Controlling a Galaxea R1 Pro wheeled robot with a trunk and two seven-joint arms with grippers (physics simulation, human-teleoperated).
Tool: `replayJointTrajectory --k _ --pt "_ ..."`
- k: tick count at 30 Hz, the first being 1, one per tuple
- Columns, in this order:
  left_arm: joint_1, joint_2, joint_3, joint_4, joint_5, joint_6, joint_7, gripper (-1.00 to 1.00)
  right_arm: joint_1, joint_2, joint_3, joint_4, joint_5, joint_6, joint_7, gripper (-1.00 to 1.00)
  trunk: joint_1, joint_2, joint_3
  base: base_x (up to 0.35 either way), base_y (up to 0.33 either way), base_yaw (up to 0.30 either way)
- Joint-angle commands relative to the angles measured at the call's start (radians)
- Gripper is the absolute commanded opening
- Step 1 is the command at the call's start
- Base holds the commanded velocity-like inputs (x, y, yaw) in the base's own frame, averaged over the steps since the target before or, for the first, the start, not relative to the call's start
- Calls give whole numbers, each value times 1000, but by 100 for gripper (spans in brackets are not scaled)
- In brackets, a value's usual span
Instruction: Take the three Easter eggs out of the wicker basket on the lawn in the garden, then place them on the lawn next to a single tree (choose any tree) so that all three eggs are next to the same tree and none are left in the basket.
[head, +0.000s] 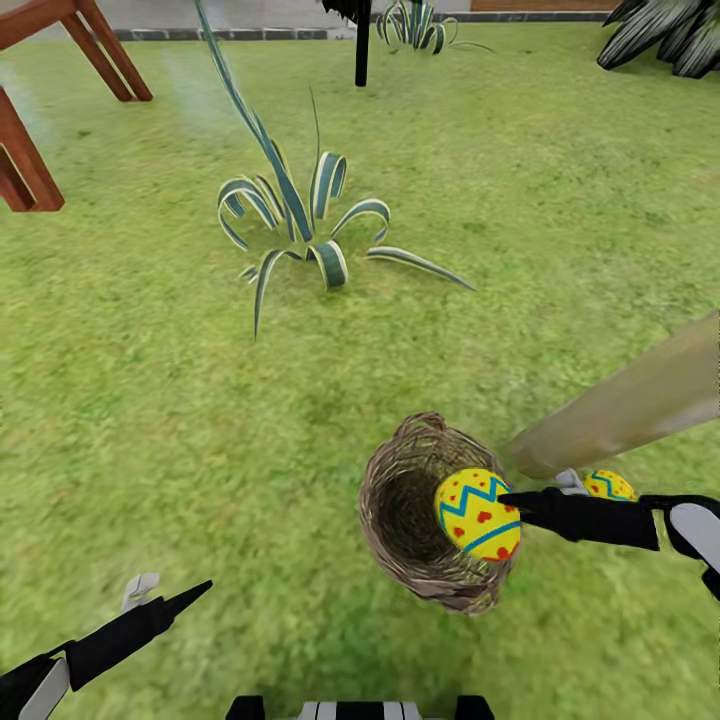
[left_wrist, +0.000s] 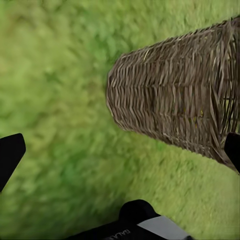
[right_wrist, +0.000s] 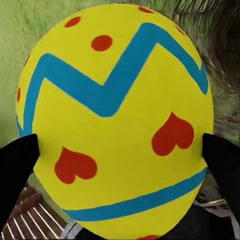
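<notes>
Ahead of you, a striped agave-like plant (head: 300, 215) with green-and-white arching leaves and one tall blade grows mid-scene. At the far left stand reddish-brown wooden furniture legs (head: 60, 70). Further back you have a thin dark post (head: 362, 45), a second striped plant (head: 415, 25), dark spiky foliage (head: 665, 35) at the far right, and a grey stone edging (head: 240, 34).

arms: black with white panels | pincer (head: 515, 497): black tapered fingers | base: black-white striped
</notes>
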Motion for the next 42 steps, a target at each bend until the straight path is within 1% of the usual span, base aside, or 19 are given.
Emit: replayJointTrajectory --k 1,2,3,5,6,8,10,15,17,18,19,21,23,25,26,29,30,33,42 --pt "0 0 1 0 4 11 -3 100 0 -20 1 36 8 1 96 -100 -4 7 3 0 0 0" --pt "0 0 2 0 4 11 -4 100 0 -44 1 89 9 1 207 -100 -8 14 6 0 0 0" --pt "0 0 2 0 4 11 -4 100 0 -60 1 135 10 1 291 -100 -12 21 9 0 0 0" --pt "0 0 1 0 4 11 -3 100 0 -127 0 280 11 1 501 -100 -19 35 15 0 0 0" --pt "0 0 1 0 4 11 -4 100 0 -147 0 359 12 1 605 -100 -23 42 18 0 0 0" --pt "0 0 1 0 4 11 -4 100 0 -168 0 464 12 1 741 -100 -31 56 25 0 0 0" --pt "0 0 1 0 4 11 -4 100 0 -179 0 494 11 1 766 -100 -38 70 31 0 0 0" --pt "0 0 1 0 4 10 -3 100 0 -192 0 537 12 1 774 -100 -58 105 47 0 0 0" --pt "0 0 0 0 4 9 -2 100 0 -193 0 607 14 1 774 -100 -65 119 53 0 0 0" --pt "0 -1 -1 0 3 9 0 100 0 -193 0 647 17 -55 774 -100 -69 126 56 0 0 0" --pt "0 -1 -2 0 3 9 1 100 0 -192 1 714 39 -156 774 -100 -73 133 59 0 0 0" --pt "0 -6 -2 0 2 9 1 100 0 -192 1 833 103 -285 781 -100 -81 147 65 0 0 0" --pt "0 -19 -2 0 1 9 2 100 0 -190 1 894 126 -321 800 -100 -81 147 65 0 0 0" --pt "0 -23 -2 0 1 8 2 100 0 -190 1 941 130 -329 802 -100 -81 147 65 0 0 0" --pt "0 -24 -2 1 1 8 2 100 0 -189 2 956 131 -351 801 -100 -81 147 65 0 0 0" --pt "0 -24 -2 1 1 8 3 100 0 -186 3 967 132 -471 800 -100 -81 147 65 0 -2 0" --pt "0 -25 -2 2 1 9 4 100 0 -186 4 968 132 -499 800 -100 -81 147 65 0 -125 0" --pt "0 -25 -2 0 1 9 4 100 0 -184 6 969 132 -516 800 -100 -81 147 65 -5 -237 0" --pt "0 -23 -1 0 1 9 3 100 0 -184 7 968 132 -520 799 -100 -81 147 65 -153 -263 0"
